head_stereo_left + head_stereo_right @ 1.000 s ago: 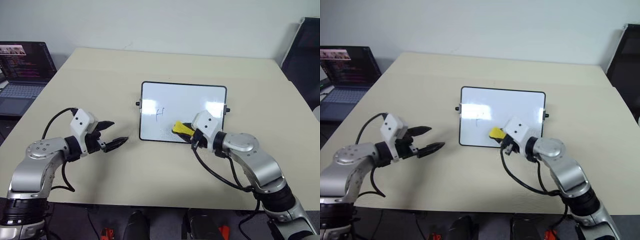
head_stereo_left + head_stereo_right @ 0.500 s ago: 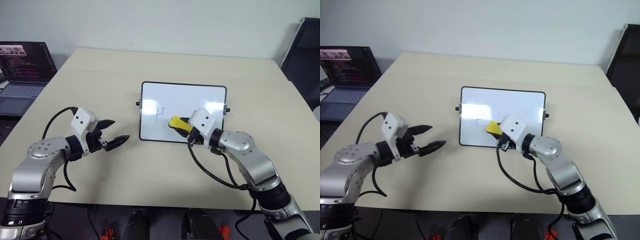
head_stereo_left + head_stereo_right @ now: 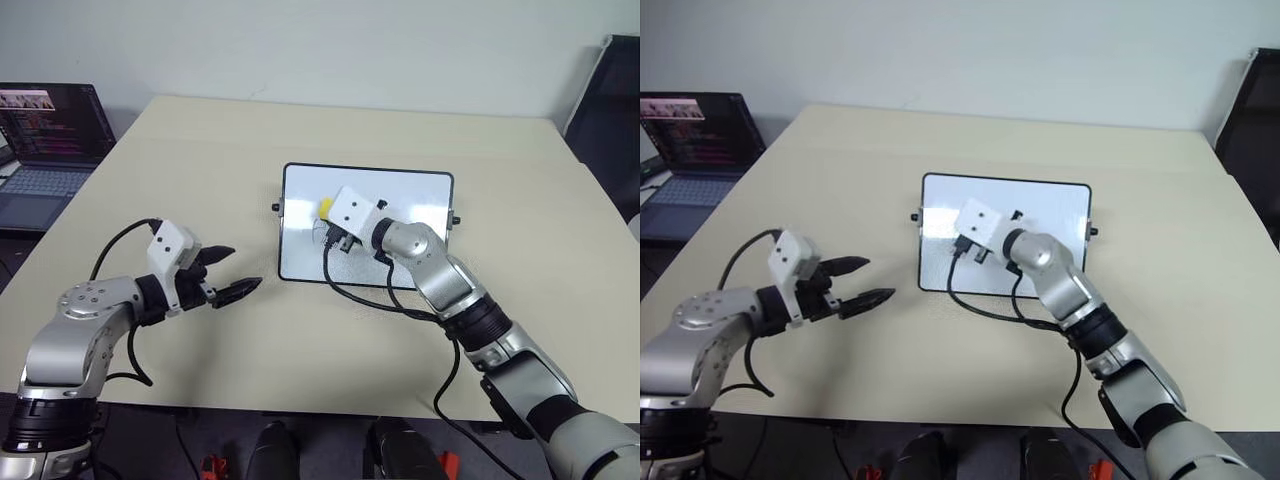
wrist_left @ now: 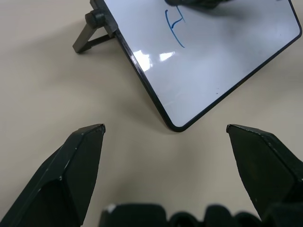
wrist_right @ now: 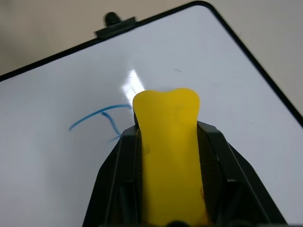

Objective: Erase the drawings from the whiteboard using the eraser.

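Note:
The whiteboard (image 3: 412, 195) stands propped near the middle of the table, with black knobs on its short sides. My right gripper (image 3: 332, 212) is shut on the yellow eraser (image 3: 325, 205) and reaches over the board's left half. In the right wrist view the eraser (image 5: 169, 142) sits between the black fingers (image 5: 215, 151), its tip right beside a blue scribble (image 5: 102, 117). The left wrist view has that drawing (image 4: 176, 28) near the dark gripper above it. My left gripper (image 3: 236, 273) hovers open over the table, left of the board's near left corner, holding nothing.
An open laptop (image 3: 45, 150) sits off the table's far left corner. A black chair (image 3: 610, 100) stands at the far right. The beige table (image 3: 200, 170) has bare room all around the board. The right arm's cable (image 3: 350, 300) loops in front of the board.
My right gripper carried the eraser from the board's near edge up and to the left, onto the blue mark, and rolled its wrist. The left gripper stayed put.

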You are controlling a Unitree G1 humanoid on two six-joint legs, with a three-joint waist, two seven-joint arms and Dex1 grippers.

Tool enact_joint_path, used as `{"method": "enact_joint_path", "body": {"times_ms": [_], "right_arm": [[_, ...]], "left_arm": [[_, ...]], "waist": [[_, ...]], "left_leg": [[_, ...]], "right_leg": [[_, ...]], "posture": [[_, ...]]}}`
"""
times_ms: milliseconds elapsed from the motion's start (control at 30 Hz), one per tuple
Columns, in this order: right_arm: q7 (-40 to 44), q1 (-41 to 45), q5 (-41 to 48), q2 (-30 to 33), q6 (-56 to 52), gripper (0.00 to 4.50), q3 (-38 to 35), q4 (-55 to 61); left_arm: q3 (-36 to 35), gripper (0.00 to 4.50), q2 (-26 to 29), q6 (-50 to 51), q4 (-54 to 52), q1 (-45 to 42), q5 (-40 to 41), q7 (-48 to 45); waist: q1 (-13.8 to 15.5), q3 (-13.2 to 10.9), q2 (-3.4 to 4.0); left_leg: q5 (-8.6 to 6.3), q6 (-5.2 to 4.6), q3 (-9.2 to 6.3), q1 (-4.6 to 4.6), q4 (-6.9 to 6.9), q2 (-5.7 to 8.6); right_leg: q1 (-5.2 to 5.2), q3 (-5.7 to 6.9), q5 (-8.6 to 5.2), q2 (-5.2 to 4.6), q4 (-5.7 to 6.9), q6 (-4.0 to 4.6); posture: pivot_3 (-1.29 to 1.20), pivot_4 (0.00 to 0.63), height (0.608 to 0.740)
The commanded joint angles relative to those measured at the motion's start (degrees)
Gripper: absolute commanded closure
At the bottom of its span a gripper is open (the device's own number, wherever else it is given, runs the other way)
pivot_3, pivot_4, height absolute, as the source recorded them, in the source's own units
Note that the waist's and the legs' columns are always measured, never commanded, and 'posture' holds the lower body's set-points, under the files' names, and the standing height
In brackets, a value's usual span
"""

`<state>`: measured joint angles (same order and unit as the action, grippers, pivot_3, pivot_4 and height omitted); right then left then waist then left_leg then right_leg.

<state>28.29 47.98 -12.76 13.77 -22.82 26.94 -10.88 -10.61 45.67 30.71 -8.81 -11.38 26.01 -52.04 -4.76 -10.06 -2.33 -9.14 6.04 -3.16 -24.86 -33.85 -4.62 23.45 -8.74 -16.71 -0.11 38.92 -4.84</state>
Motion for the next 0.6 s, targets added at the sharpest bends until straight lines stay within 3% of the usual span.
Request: {"method": "enact_joint_path", "body": {"times_ms": [33, 133, 367, 600], "right_arm": [[8.3, -1.8, -1.4, 3.1, -1.0, 3.28, 4.2, 2.3], [9.8, -2.2, -3.1, 4.2, 0.7, 3.28, 5.7, 3.4], [-2.6, 2.7, -6.7, -0.2, 5.6, 3.28, 0.5, -3.9], [3.3, 2.0, -6.4, -1.8, 5.9, 3.28, 2.6, -6.1]], "left_arm": [[-0.5, 0.0, 0.6, -0.8, -1.2, -0.7, 0.1, -0.4], [-0.5, 0.0, 0.4, -1.0, -1.0, -0.9, 0.2, -0.6], [-0.4, 0.0, 0.2, -2.2, -2.5, -1.0, 3.0, -5.1], [-0.4, 0.0, -0.2, -3.4, -1.2, -2.3, 2.6, -5.8]], "waist": [[0.0, 0.0, 0.0], [0.0, 0.0, 0.01], [-0.2, 0.0, 0.01], [-0.2, 0.0, 0.01]], "left_leg": [[0.0, 0.0, -0.01, 0.03, 0.0, 0.0], [0.01, 0.0, -0.03, 0.07, -0.04, 0.0], [0.16, -0.07, -0.02, 0.1, -0.15, 0.0], [0.17, -0.07, -0.03, 0.09, -0.08, -0.02]], "right_leg": [[-0.01, 0.0, -0.01, 0.01, 0.03, 0.0], [-0.04, 0.02, -0.14, 0.02, 0.05, -0.15], [-0.05, -0.02, -0.04, 0.02, 0.08, 0.07], [-0.06, 0.0, -0.06, 0.03, 0.06, 0.02]], "posture": [[0.0, 0.15, 0.74], [0.0, 0.15, 0.74], [0.0, 0.15, 0.74], [0.0, 0.15, 0.74]]}}
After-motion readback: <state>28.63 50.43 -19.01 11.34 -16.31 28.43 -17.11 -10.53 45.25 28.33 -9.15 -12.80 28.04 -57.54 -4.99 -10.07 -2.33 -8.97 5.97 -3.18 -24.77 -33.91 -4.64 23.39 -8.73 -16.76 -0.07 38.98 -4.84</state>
